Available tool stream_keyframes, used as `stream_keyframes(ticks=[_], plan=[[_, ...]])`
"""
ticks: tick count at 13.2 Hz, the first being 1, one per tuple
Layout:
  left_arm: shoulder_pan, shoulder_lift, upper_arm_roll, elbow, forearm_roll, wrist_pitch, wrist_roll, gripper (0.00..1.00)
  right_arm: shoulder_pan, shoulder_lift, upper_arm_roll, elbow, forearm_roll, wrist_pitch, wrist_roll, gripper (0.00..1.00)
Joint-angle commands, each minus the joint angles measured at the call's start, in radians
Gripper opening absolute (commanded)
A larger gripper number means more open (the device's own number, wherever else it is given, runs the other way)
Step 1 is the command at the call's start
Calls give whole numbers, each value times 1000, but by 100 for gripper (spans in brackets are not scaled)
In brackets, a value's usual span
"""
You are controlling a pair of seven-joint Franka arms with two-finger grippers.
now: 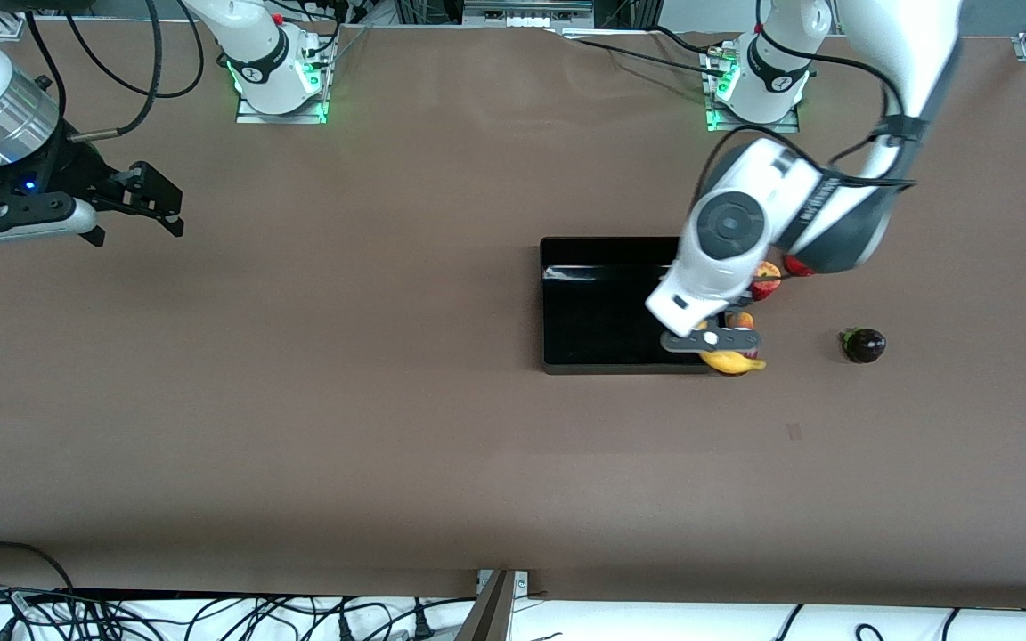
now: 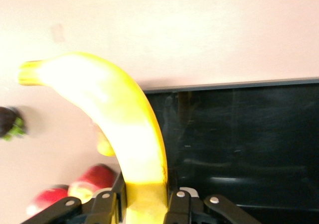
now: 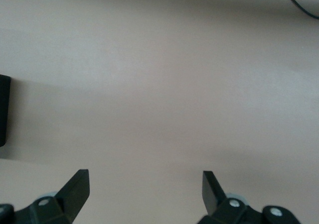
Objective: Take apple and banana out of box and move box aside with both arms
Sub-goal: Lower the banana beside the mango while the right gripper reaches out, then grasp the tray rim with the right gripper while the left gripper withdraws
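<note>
On the brown table [image 1: 388,401], the left gripper [image 2: 144,204] clamps the banana [image 2: 119,129] at the edge of the black tray [image 1: 602,312]. The right gripper [image 3: 144,189] waits with fingers spread over bare table at the right arm's end.

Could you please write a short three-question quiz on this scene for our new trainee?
1. True or false: the left gripper holds the banana.
2. The right gripper has its jaws: A open, B shut on the apple.
3. What dark item lies on the table toward the left arm's end, beside the black tray?

Key: 1 true; 2 A; 3 a small dark purple fruit.
</note>
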Motion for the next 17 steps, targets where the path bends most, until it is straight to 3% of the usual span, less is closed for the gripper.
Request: stream_keyframes(ticks=[1, 4, 9, 10, 11, 12, 14, 17], plan=[[128, 20, -11, 1, 15, -20, 294, 0, 23, 11, 3, 7, -8, 7, 8, 100], [282, 49, -11, -71, 20, 71, 558, 1, 38, 34, 3, 3, 1, 17, 8, 100], [431, 59, -7, -352, 32, 496, 648, 4, 86, 68, 3, 0, -17, -114, -15, 100], [437, 63, -5, -370, 32, 530, 651, 16, 95, 71, 3, 3, -13, -137, -10, 100], [438, 66, -7, -367, 32, 529, 656, 80, 110, 89, 3, 5, -6, -137, -12, 100], [440, 63, -7, -364, 32, 529, 657, 100, 122, 104, 5, 5, 7, -126, 6, 100], [448, 44, -11, -342, 32, 518, 660, 100, 232, 167, 3, 7, 36, -33, 96, 100], [449, -47, -77, -248, -24, 324, 644, 100, 406, 328, 2, 37, 26, 143, 363, 100]])
